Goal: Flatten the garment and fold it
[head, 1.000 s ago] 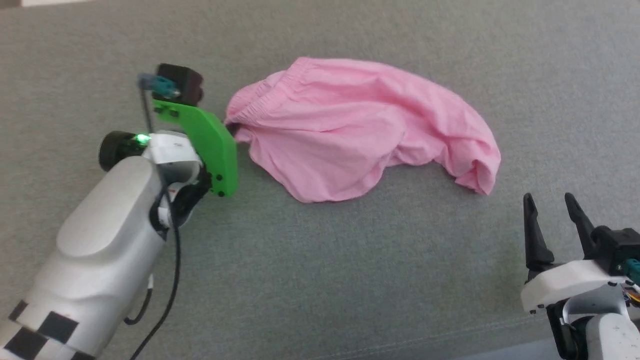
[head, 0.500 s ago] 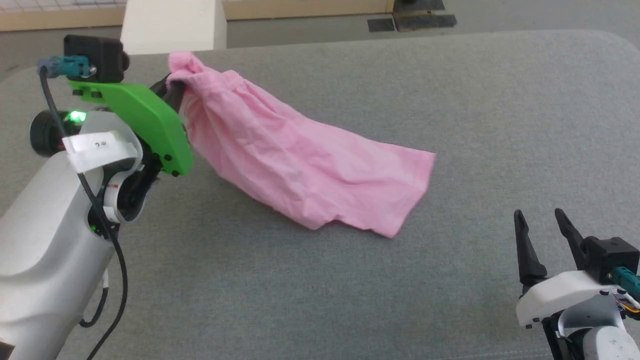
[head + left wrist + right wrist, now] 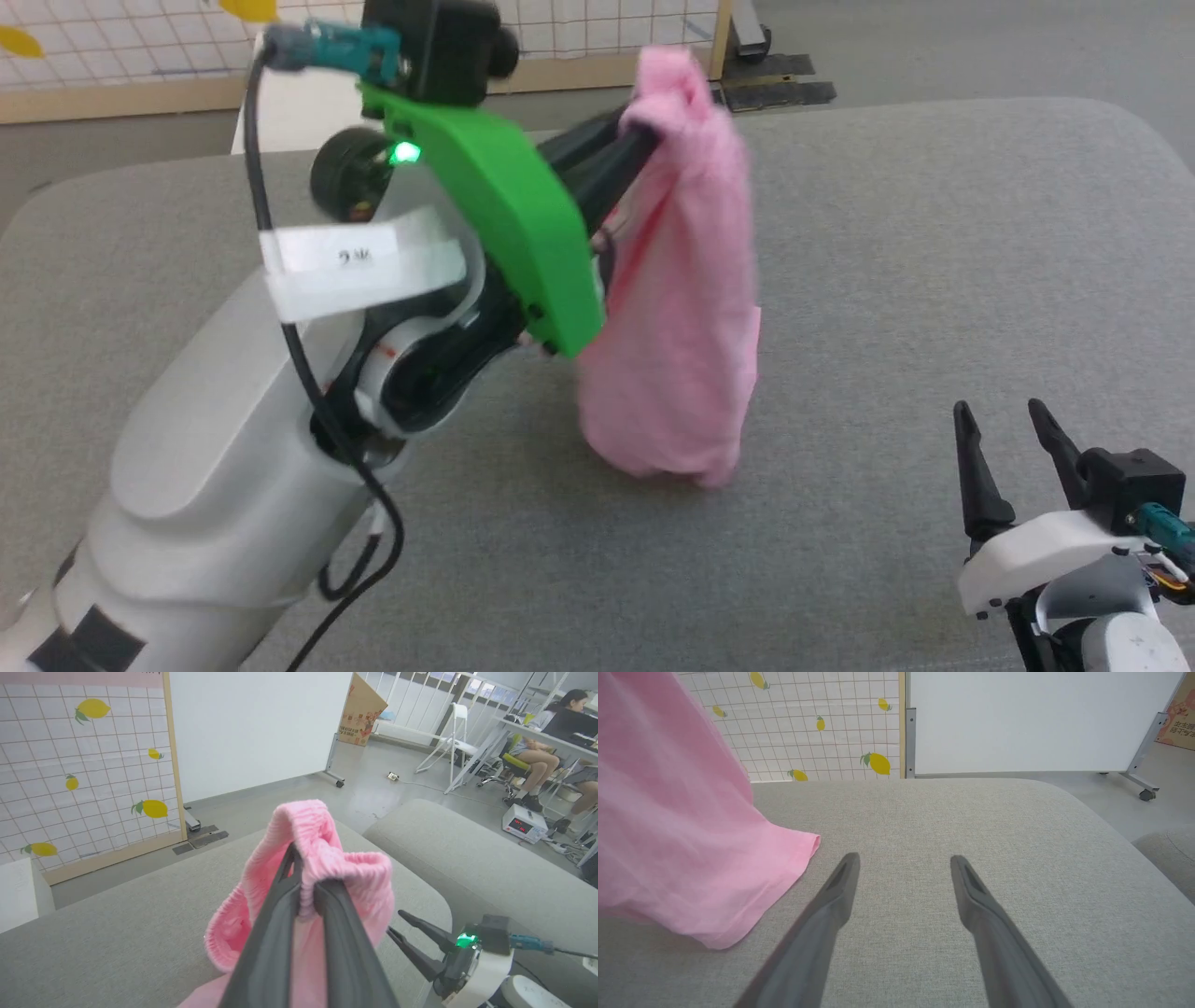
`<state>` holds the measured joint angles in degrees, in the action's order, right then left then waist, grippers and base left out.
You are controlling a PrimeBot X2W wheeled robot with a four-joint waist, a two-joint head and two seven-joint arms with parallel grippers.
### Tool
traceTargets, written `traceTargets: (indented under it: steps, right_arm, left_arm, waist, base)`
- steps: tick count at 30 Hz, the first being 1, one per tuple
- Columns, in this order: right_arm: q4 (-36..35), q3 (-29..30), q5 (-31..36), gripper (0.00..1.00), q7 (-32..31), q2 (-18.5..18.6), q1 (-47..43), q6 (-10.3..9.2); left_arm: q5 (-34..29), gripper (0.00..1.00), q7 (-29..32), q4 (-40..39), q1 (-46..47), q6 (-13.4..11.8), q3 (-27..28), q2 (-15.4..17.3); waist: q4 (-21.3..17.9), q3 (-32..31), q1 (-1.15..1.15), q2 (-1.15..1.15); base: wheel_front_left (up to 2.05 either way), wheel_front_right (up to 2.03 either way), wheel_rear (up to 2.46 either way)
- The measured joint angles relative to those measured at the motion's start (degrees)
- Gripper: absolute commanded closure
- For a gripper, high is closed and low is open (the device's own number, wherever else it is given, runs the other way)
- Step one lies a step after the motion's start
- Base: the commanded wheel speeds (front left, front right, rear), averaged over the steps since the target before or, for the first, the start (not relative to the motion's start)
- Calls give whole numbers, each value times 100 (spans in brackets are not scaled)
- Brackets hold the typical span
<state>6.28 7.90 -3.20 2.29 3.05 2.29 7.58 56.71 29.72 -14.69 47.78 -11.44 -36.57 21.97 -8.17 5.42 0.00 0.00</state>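
Observation:
The garment [image 3: 681, 280], a light-pink pair of shorts, hangs bunched in a tall column from my left gripper [image 3: 644, 140]. Its lower end rests on the grey cushion. In the left wrist view the two dark fingers [image 3: 275, 924] are shut on the gathered waistband [image 3: 327, 830]. My right gripper [image 3: 999, 411] stands open at the lower right, apart from the cloth, with nothing between its fingers. In the right wrist view that gripper [image 3: 903, 858] points over bare cushion, and the garment [image 3: 668, 812] drapes at the left, its hem lying on the surface.
The work surface is a wide grey cushion [image 3: 934, 233] with rounded far corners. A second cushion [image 3: 490, 858] adjoins it. Beyond stand a lemon-patterned grid panel [image 3: 70, 765], a whiteboard [image 3: 1017, 718] and a white block [image 3: 299, 103]. A person [image 3: 551, 751] sits at a desk.
My left gripper has raised the waistband high and moved right, so the garment went from lying spread to hanging upright. The head camera has tilted up. The right gripper has shifted a little.

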Motion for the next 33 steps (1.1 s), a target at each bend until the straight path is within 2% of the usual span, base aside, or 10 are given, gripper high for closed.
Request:
traceTargets:
  steps: [4, 7, 9, 15, 23, 24, 25, 26, 31, 33]
  right_arm:
    - [77, -8, -75, 0, 48, 0, 4, 0]
    - [136, -9, -143, 0, 116, -1, 5, 0]
    - [158, -7, -183, 0, 136, 0, 9, 0]
    - [193, -11, -193, 0, 182, -1, 55, 0]
    - [143, -107, -182, 0, 103, -4, 123, 0]
    - [131, -110, -182, 0, 74, -4, 123, 0]
    - [122, -112, -180, 0, 65, -4, 123, 0]
    - [112, -116, -175, 0, 44, -3, 123, 0]
    - [31, -105, -119, 0, -76, -4, 114, 0]
    - [-23, -85, -93, 0, -132, -3, 94, 0]
  left_arm:
    - [179, 100, -156, 68, 196, -364, 314, -358]
    - [168, 100, -235, 439, 159, -555, 468, -288]
    - [167, 100, -232, 854, -86, -610, 497, -55]
    - [67, 100, -265, 2253, -1189, -570, 387, 664]
    - [-70, 100, -800, 3476, -1679, -491, 385, 712]
    - [-73, 67, -859, 3552, -1686, -491, 396, 697]
    - [-85, 3, -943, 3643, -1693, -492, 403, 683]
    - [-86, 0, -1036, 3719, -1698, -491, 422, 666]
    - [-219, 0, -1623, 3842, -1725, -396, 464, 623]
    - [-369, 0, -2060, 3774, -1733, -313, 475, 610]
  waist:
    - [-105, -22, 0, 0]
    - [-128, 27, 0, 0]
    - [-121, 85, 0, 0]
    - [-42, 278, 0, 0]
    - [172, 479, 0, 0]
    - [201, 486, 0, 0]
    - [235, 491, 0, 0]
    - [269, 488, 0, 0]
    - [399, 392, 0, 0]
    - [471, 336, 0, 0]
  base:
    - [0, 0, 0]
    - [0, 0, 0]
    - [0, 0, 0]
    - [0, 0, 0]
    - [0, 0, 0]
    - [0, 0, 0]
    - [0, 0, 0]
    - [0, 0, 0]
    - [0, 0, 0]
    - [0, 0, 0]
